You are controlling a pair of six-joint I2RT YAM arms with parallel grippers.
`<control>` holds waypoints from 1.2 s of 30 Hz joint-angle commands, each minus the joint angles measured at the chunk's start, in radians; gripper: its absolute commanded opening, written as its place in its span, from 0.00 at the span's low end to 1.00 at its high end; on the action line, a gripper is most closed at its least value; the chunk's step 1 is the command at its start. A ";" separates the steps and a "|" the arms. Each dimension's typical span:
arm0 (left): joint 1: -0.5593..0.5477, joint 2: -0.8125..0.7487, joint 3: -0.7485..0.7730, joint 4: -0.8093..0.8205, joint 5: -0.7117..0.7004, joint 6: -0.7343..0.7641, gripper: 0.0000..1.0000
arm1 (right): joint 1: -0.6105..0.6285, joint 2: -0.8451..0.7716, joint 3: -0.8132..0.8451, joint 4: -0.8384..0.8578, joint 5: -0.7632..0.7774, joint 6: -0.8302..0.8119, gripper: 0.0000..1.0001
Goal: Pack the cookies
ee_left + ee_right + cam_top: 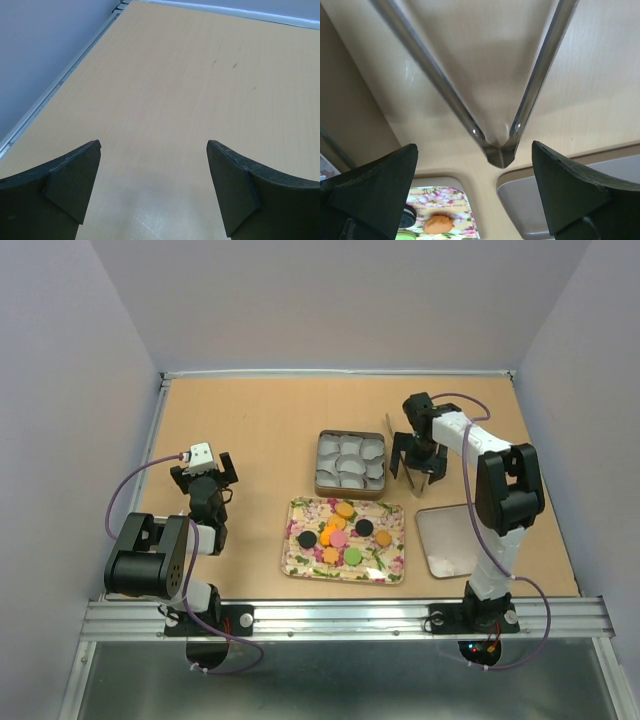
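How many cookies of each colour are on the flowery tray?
black cookies: 2
orange or yellow cookies, hard to tell apart: 5
pink cookie: 1
green cookie: 1
total: 9 in view

1. The cookies are laid on the flowery tray.
2. A tin filled with white paper cups is set just behind the tray.
3. A silver lid is laid just right of the tray.
4. The right gripper is held spread wide behind the tray's right end.
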 commanded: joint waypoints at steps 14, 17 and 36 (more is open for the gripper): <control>0.005 -0.009 -0.006 0.285 0.001 0.018 0.99 | -0.106 0.112 0.035 0.190 -0.123 -0.046 1.00; 0.005 -0.009 -0.006 0.285 0.001 0.018 0.99 | -0.106 0.131 0.062 0.194 -0.104 -0.060 1.00; 0.005 -0.009 -0.006 0.285 -0.001 0.018 0.99 | -0.106 0.185 0.073 0.265 -0.086 -0.101 0.48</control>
